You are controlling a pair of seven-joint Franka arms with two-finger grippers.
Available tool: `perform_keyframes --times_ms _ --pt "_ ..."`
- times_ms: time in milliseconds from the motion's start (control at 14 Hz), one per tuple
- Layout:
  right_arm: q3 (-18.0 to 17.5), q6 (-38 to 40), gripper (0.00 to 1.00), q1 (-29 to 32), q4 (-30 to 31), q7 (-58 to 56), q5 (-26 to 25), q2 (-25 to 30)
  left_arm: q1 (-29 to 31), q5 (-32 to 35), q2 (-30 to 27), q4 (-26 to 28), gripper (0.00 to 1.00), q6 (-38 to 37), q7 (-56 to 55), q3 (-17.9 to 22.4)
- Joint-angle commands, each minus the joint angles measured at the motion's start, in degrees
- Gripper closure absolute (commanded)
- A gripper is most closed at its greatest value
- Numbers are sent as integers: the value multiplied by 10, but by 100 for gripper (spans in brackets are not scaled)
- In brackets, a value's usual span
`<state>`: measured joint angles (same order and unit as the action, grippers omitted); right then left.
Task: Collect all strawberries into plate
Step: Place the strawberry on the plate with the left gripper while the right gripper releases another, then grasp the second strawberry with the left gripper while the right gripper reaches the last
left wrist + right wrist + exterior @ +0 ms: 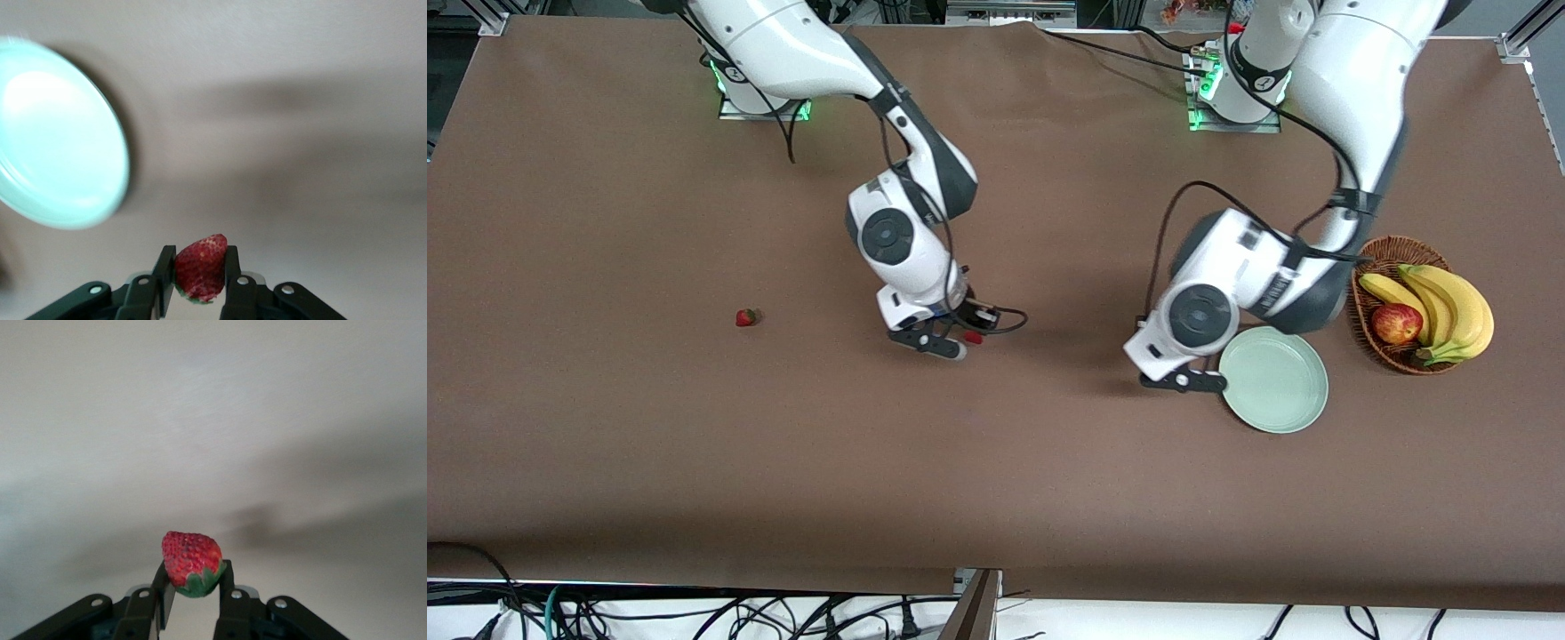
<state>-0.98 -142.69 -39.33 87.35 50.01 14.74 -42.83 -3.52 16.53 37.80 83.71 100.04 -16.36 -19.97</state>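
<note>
- the left hand (1199, 380) hangs low over the desk (605, 462) just beside the rim of the plate (1274, 380), on the side toward the right arm's end; in the front view its fingers are dark and nothing red can be made out between them.
- the left wrist view fills that gap: the left hand (200, 270) is clamped on a strawberry (200, 268), fingers pressed to both sides of it, green cap down toward the palm. the pale plate (57, 133) shows beside it there, with nothing in it.
- the right hand (951, 342) is over the bare middle of the desk, well apart from the plate. the front view shows only a small red spot at its fingertips (972, 338).
- the right wrist view makes it plain: the right hand (193, 583) is pinched on a second strawberry (192, 563), gripping the leafy cap end while the red body sticks out past the fingers. only brown desk surface (213, 420) lies under it.
- a third strawberry (746, 317) lies loose on the desk toward the right arm's end, well apart from both hands; only the front view shows it.
- also seen only from the front: a wicker basket (1371, 333) beside the plate at the left arm's end, holding bananas (1449, 307) and an apple (1396, 323).
</note>
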Motion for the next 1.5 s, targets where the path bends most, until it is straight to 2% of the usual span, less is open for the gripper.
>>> perform_keyframes --times_ms 0,143,286,429,571,643,714,786,857,929,1143,1286,1429 --pt "4 -66 99 -36 -30 37 8 -35 70 -5 -6 0 88 -6 229 -4" --pt "4 -106 99 -68 -73 79 7 -70 109 -11 16 -6 87 4 361 -3" --pt "4 -107 99 -95 -139 121 7 -115 135 -4 29 -9 86 51 454 -3" --pt "4 -109 99 -114 -193 127 6 -155 159 -5 46 -4 83 100 534 -3" --pt "5 -139 97 -133 -212 126 6 -184 183 -11 69 -4 83 107 577 -3" --pt "5 -165 91 -138 -212 124 6 -194 188 -11 75 -4 83 108 582 -3" --pt "5 -181 79 -142 -212 121 6 -200 188 -13 75 -3 82 111 583 -3" --pt "5 -182 64 -142 -211 118 6 -201 187 -13 75 -3 76 111 583 -3" --pt "6 -182 7 -142 -211 117 2 -201 187 -13 75 -3 32 111 583 -4" --pt "9 -182 0 -141 -211 115 -1 -200 188 -13 75 -3 0 111 584 -4" --pt "11 -168 0 -117 -213 113 1 -180 192 -14 68 4 0 103 583 -9" --pt "8 -87 0 -78 -213 96 -1 -146 182 -18 51 4 0 65 569 -16" --pt "7 29 0 -32 -211 9 2 -100 180 -31 46 4 0 53 515 -39"
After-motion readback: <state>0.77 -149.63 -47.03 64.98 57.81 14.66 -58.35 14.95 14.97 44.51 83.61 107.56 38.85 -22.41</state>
